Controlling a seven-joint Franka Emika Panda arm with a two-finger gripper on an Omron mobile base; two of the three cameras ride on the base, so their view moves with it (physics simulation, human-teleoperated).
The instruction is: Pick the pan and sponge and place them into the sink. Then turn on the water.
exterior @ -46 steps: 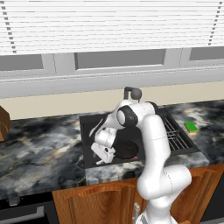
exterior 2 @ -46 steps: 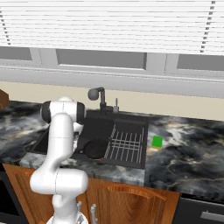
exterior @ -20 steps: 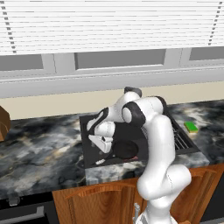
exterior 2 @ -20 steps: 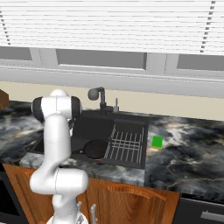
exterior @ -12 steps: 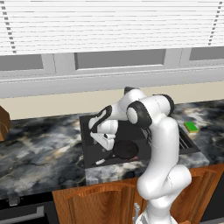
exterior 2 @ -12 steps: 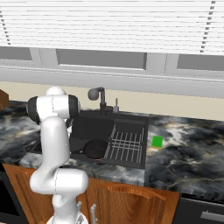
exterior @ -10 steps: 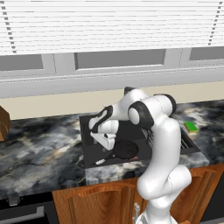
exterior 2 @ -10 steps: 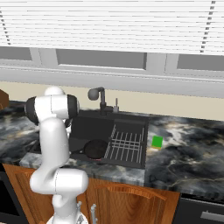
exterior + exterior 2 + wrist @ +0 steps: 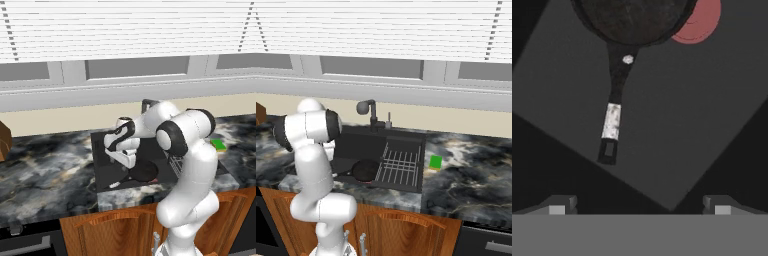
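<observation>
1. Dark marbled stone counter (image 9: 471, 165), running along the wall under the white slatted blinds (image 9: 381, 30), above brown wooden cabinet fronts (image 9: 406, 225).
2. Large dark grey rectangular sink (image 9: 363, 145), sunk into the counter; grey wire rack (image 9: 401, 165) over its right part, dark faucet (image 9: 372, 114) upright at its back edge. Seen in the left base view as well (image 9: 102, 170).
3. White arm with dark joints (image 9: 185, 150), bent forward and down over the sink's left half; in the right base view (image 9: 311, 135), standing before the sink's left edge.
4. Small round black frying pan (image 9: 365, 170), flat on the sink floor near the front edge, just left of the rack. Thin dark handle pointed toward the front left corner, light tip at its end (image 9: 114, 185). In the hand view, pan (image 9: 632, 20) at the top, lying partly over the reddish drain spot (image 9: 699, 22), handle with its pale band reaching down toward the fingertips.
5. Two-finger gripper (image 9: 639, 205), released, jaws spread wide and holding nothing; poised above the sink floor, apart from the handle's end.
6. Small bright green rectangular sponge (image 9: 435, 162), on the counter just beside the sink's right edge, outside the basin; also seen past the arm in the left base view (image 9: 218, 144).
</observation>
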